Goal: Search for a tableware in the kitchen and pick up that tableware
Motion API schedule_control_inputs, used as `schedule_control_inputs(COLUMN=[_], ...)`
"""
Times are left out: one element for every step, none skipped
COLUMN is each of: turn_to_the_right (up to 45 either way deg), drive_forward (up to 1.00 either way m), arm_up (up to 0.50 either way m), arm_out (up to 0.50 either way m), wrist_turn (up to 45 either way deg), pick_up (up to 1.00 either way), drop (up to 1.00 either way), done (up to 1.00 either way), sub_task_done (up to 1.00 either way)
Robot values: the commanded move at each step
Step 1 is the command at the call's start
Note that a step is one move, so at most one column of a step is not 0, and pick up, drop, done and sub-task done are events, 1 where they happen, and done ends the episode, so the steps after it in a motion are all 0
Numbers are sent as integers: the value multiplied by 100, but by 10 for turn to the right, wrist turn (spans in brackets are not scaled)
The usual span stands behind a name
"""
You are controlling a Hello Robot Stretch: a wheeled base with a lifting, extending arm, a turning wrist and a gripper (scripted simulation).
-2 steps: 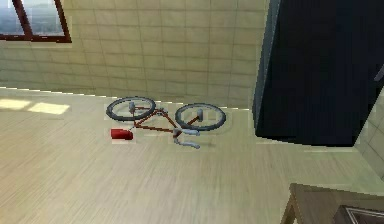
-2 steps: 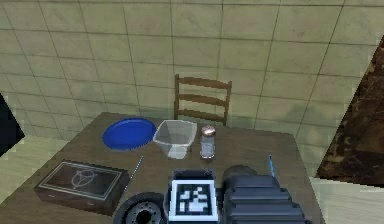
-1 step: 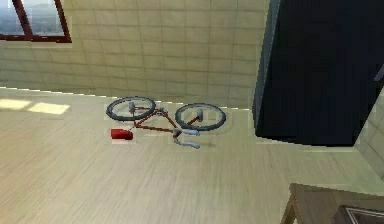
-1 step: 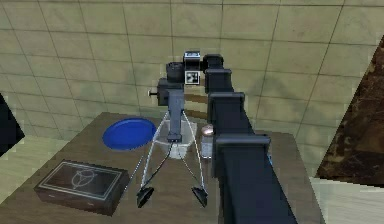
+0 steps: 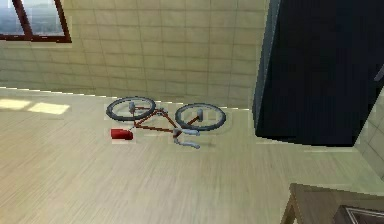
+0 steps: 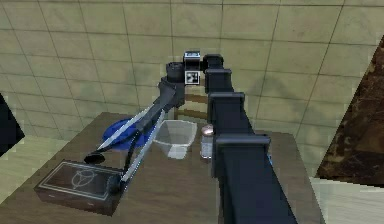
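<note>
The two white squares point(image 6: 192, 71) at the arm's point(image 6: 235, 140) far end carry black marks. The flat dark box point(image 6: 80, 185) bears pale looping lines on its lid, perhaps a drawing; nothing there can be read as letters.

In the arm side view the arm reaches out over a brown table point(image 6: 290, 170). The gripper point(image 6: 111, 169) slants down toward the view's left, and its thin fingers point(image 6: 135, 125) cross a blue dish point(image 6: 122, 131), the tableware, which lies on the tabletop near the far left corner. With the dish and box lying at and behind the fingertips, I cannot tell whether the gripper holds anything, nor how the jaws stand.

Just right of the dish sits a clear squarish tub point(image 6: 178, 137), with a small pale cylinder point(image 6: 208, 142) beside it, close to the arm. The dark box lies at the table's near left edge.

In the forward view a wide stretch of pale floor point(image 5: 60, 170) lies open. A bicycle point(image 5: 165, 118) lies flat near the tiled wall with a red thing point(image 5: 121, 133) beside it, a tall dark cabinet point(image 5: 320, 70) stands at the right, and a window point(image 5: 30, 20) is set at the top left.
</note>
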Motion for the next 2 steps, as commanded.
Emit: schedule_control_inputs(turn_to_the_right=[0,0], drive_forward=[0,0], arm_up=[0,0], arm_out=[0,0], wrist_turn=[450,450], pick_up=[0,0], drop=[0,0], done=[0,0], sub_task_done=[0,0])
